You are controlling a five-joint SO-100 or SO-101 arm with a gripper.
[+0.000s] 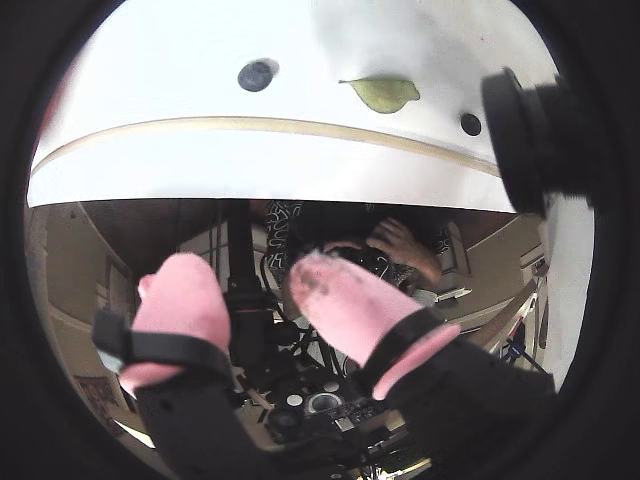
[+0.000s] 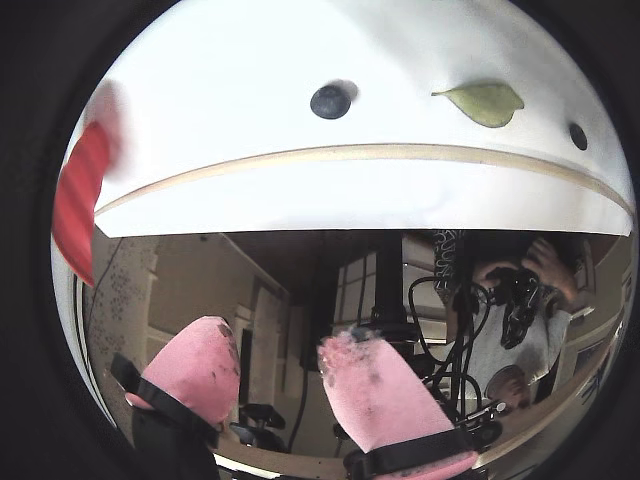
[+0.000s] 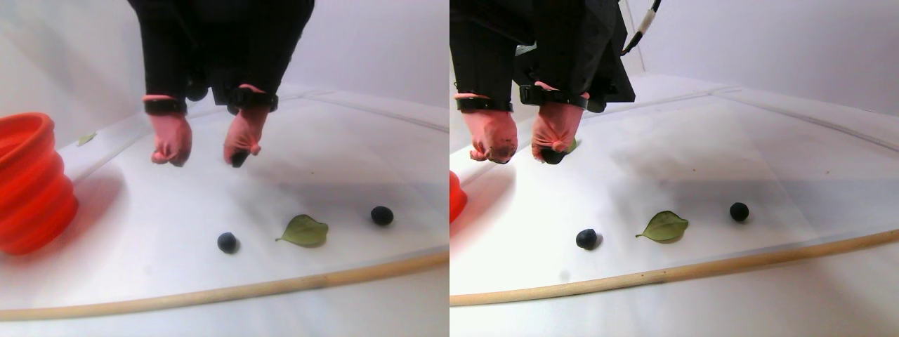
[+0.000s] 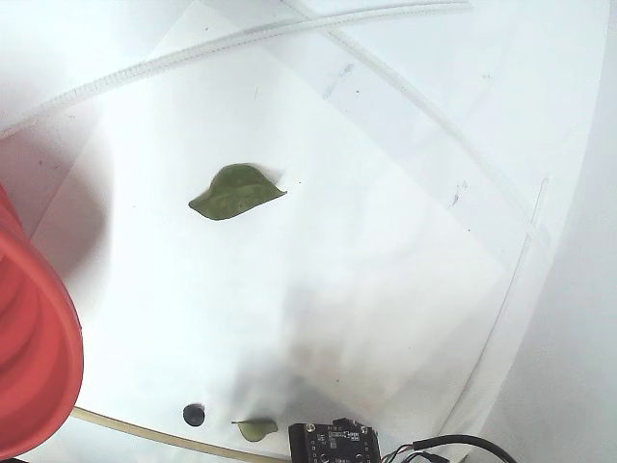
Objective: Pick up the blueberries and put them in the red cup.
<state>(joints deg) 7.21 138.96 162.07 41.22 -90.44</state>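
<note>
Two blueberries (image 3: 227, 242) (image 3: 381, 215) lie on the white table near its front wooden edge, with a green leaf (image 3: 305, 232) between them. In both wrist views the same berries (image 1: 256, 75) (image 2: 330, 101) lie far from the jaws. The red cup (image 3: 31, 182) stands at the left; its rim (image 2: 80, 200) shows in a wrist view. My gripper (image 3: 205, 160) hangs above the table behind the berries and right of the cup, open, with nothing between its pink fingers (image 1: 180, 300). One fingertip (image 3: 239, 160) ends in a dark spot; I cannot tell what it is.
In the fixed view a larger leaf (image 4: 236, 191) lies mid-table, and a small leaf (image 4: 255, 427) and a berry (image 4: 194, 415) lie near the wooden edge strip (image 3: 295, 284). A circuit board (image 4: 337, 444) sits at the bottom edge.
</note>
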